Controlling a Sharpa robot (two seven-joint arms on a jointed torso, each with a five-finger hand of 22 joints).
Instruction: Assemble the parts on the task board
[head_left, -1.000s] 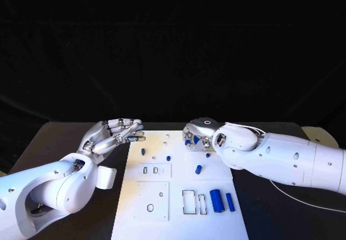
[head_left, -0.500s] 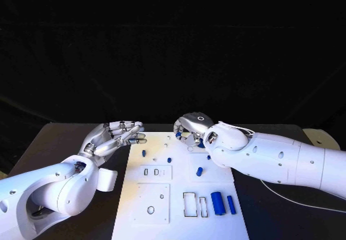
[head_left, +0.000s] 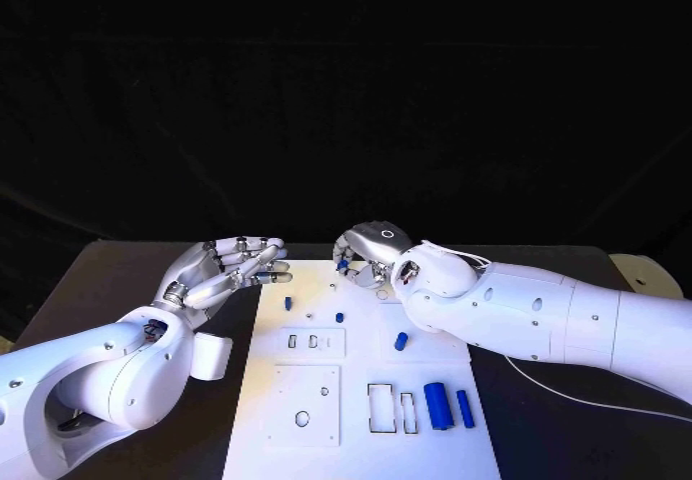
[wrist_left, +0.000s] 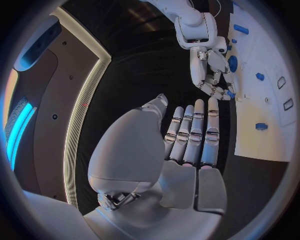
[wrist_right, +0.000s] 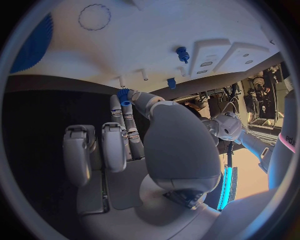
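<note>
- The right hand (head_left: 369, 255) is over the far end of the task board (head_left: 361, 440), pinching a small blue part (wrist_right: 123, 94) at its fingertips. You can see the part best in the right wrist view, right above the board's far edge near a couple of little white pegs (wrist_right: 144, 75).
- The left hand (head_left: 231, 268) hangs just off the board's left far corner above the worktop (head_left: 116, 290), holding nothing, fingers loosely curled and a bit apart.
- Risk one: that pinch looks tiny (only the tip of the part is caught), so I'd guess a small twist could drop it off the far edge onto the dark worktop.
- Risk two: if the part comes down tilted, it could jam against a peg instead of seating.
- Risk three: the right forearm (head_left: 548, 320) hangs over the board's right side, so a low sweep might knock the loose pieces there.
- Count from the head view: two long blue cylinders (head_left: 436, 405) near the front right, three smaller blue parts (head_left: 401, 341) mid-board, plus the held one. Some could be hidden under the arm.
</note>
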